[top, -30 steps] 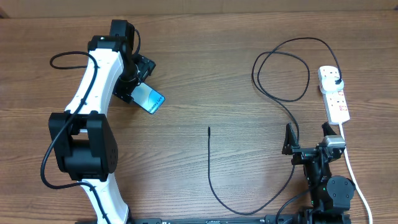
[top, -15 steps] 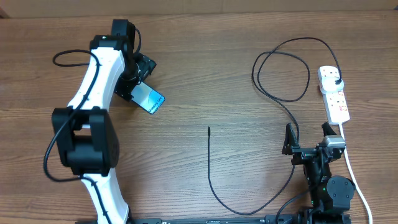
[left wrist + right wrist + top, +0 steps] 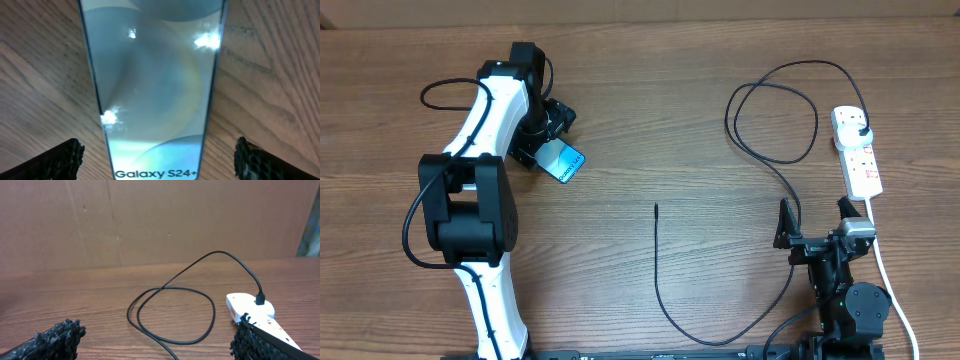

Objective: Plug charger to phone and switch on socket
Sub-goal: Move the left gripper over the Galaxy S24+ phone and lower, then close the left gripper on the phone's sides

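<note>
Phone straddled by left fingers, not yet gripped

Phone (image 3: pixel 563 161) lies left of centre on the table, screen up, "Galaxy S24+" legible in the left wrist view. Left gripper (image 3: pixel 160 159) is spread wide, one finger either side of the phone's long edges, with wood showing in both gaps. No contact.

Right gripper (image 3: pixel 152 336) is parked near right, also spread and holding nothing.

Charger cable (image 3: pixel 665 300): connector tip (image 3: pixel 656 207) lies loose mid-table, well apart from the phone. The plug head (image 3: pixel 861 133) is seated in the white power strip (image 3: pixel 858 152). Switch state too small to read.

Risks, as judged:
- An off-centre close could skid or twist the phone on its slick edges.
- The thin tip may roll when pinched and reach the port misaligned.
- Hauling the looped cable could drag the strip or unseat the plug.
</note>
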